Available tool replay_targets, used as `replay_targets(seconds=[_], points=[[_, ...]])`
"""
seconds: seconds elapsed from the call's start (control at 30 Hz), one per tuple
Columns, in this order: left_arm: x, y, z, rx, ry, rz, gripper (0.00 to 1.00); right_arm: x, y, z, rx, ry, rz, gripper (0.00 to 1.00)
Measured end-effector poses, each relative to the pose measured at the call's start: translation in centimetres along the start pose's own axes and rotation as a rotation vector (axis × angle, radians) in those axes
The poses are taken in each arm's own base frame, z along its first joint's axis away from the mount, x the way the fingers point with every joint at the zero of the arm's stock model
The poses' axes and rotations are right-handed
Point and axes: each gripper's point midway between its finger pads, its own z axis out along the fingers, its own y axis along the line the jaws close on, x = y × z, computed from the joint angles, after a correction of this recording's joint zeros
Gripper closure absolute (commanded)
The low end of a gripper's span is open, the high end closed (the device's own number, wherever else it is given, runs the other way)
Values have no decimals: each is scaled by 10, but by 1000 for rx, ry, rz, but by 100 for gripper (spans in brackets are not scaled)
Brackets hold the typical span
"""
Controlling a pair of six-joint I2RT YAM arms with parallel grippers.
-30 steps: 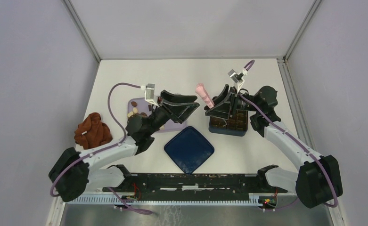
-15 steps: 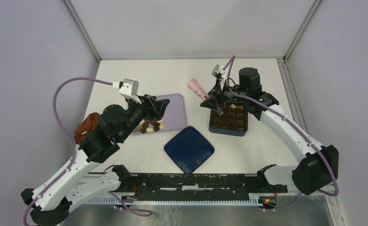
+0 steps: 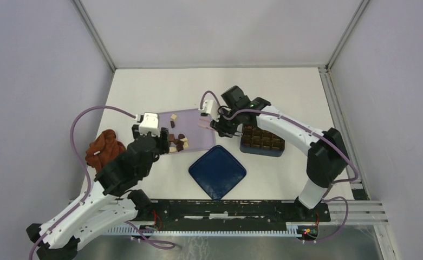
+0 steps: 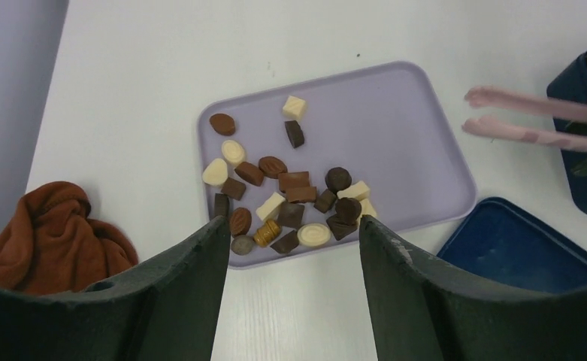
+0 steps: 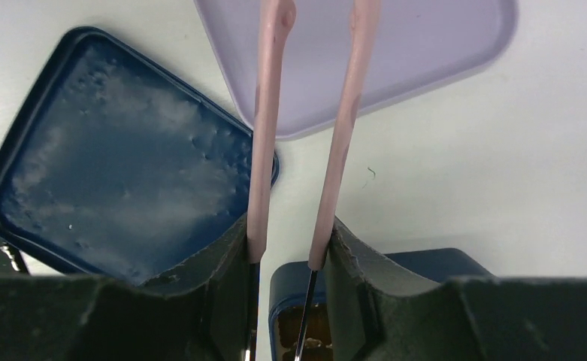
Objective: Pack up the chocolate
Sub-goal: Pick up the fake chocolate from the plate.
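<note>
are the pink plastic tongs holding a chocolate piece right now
No, the pink plastic tongs have bare, parted tips, and the chocolate pieces lie on the lilac rectangular tray.

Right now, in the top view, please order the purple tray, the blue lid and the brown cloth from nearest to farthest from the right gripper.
1. purple tray, just left of the right gripper.
2. blue lid, nearer the arm bases.
3. brown cloth, far left.

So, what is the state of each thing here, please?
Chocolates: loose on the lavender tray.
Pink tongs: held, tips apart, empty.
Right gripper: shut on the pink tongs.
Left gripper: open, empty.
Blue box: open.
Blue lid: off, flat on the table.
Cloth: crumpled.
</note>
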Motion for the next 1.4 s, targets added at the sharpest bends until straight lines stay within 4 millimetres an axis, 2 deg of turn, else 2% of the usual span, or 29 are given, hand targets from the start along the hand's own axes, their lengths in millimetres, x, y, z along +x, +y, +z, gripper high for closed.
replay_targets(seconds=[0.3,0.63,0.93,1.4], points=[[-26,38,-30,-60,-168,-142,29,8,15,59,-77,201,-129,59],[-23,45,-28,-92,-166,-142,29,2,34,95,-105,288,-219,59],[-25,45,-27,-92,-170,-142,29,10,39,106,-102,339,-244,57],[-26,44,-26,-83,-175,-144,29,5,36,114,-96,349,-249,52]])
